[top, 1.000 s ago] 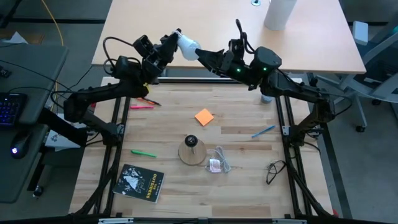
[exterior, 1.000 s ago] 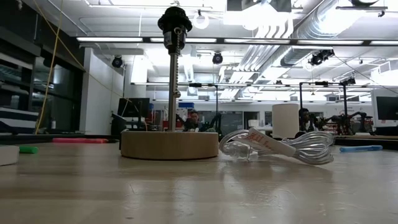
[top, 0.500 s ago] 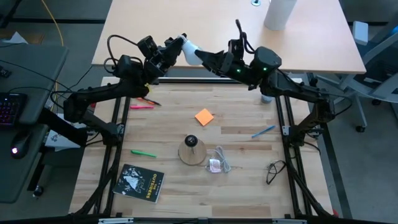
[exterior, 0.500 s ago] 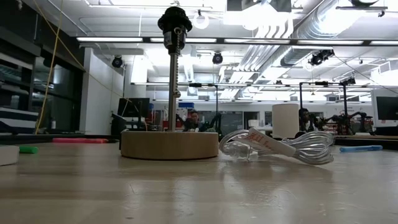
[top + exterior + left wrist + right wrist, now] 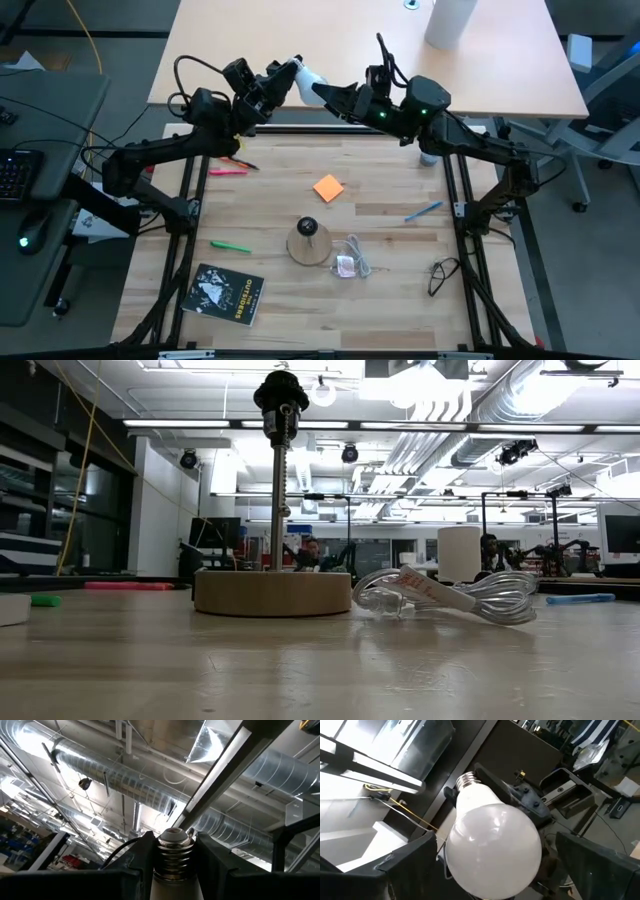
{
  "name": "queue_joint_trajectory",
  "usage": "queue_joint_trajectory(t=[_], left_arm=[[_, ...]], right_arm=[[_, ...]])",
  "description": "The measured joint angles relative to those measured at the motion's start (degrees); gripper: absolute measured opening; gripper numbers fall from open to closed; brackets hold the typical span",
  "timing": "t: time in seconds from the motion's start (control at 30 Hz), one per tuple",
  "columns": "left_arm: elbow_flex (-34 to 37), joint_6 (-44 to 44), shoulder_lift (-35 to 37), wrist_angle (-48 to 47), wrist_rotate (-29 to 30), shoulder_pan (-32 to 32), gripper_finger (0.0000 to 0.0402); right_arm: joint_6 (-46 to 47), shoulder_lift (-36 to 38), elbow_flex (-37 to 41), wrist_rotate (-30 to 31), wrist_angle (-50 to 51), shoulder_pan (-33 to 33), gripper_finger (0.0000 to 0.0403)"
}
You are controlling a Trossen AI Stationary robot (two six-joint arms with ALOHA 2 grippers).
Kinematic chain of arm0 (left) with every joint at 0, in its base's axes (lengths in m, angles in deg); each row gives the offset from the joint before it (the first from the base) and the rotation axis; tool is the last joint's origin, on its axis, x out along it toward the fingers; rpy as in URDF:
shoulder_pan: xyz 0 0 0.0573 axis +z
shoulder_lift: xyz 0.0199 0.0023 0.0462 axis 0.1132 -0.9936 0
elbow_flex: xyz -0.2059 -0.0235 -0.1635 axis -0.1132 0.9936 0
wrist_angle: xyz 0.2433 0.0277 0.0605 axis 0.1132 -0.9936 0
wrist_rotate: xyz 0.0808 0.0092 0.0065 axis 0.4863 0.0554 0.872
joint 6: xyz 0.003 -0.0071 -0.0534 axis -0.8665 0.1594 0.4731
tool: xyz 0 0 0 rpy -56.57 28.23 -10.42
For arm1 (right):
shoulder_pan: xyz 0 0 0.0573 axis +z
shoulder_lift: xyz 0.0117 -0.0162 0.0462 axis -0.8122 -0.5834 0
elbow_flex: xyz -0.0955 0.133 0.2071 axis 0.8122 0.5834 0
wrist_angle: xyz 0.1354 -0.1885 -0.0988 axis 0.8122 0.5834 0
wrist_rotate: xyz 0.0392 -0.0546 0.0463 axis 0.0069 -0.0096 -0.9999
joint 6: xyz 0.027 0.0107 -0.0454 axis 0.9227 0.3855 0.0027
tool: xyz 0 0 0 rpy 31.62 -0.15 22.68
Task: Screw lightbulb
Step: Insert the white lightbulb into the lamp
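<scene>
left gripper (image 5: 283, 77) clamping lightbulb (image 5: 306, 80), edging it between wide-open right gripper (image 5: 335, 93) fingers (handover coming, socket waiting)

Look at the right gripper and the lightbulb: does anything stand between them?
Nothing visible does. The left gripper holds the lightbulb by its threaded base above the table's far edge, globe end toward the right gripper, which is open with the globe between its fingers.
</scene>
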Motion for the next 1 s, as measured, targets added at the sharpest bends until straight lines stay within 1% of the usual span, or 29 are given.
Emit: queue_joint_trajectory(t=[0.33, 0.43, 0.53, 0.87, 1.0], left_arm=[[0.00, 0.00, 0.00, -0.21, -0.15, 0.00, 0.0104], [0.00, 0.00, 0.00, -0.28, -0.15, 0.00, 0.0104], [0.00, 0.00, 0.00, -0.31, -0.15, 0.00, 0.0104], [0.02, 0.02, 0.02, -1.13, -0.19, 0.00, 0.0104], [0.02, 0.04, 0.06, -1.37, -0.16, 0.00, 0.0107]], right_arm=[[-0.80, 0.00, 0.00, -0.27, -0.01, 0.26, 0.0397], [-0.78, 0.00, 0.00, -0.74, -0.01, 0.26, 0.0390], [-0.79, 0.00, 0.00, -1.08, -0.03, 0.26, 0.0370], [-0.77, -0.02, 0.00, -1.34, 0.13, 0.24, 0.0267], [-0.78, -0.02, 0.02, -1.37, 0.16, 0.24, 0.0248]])
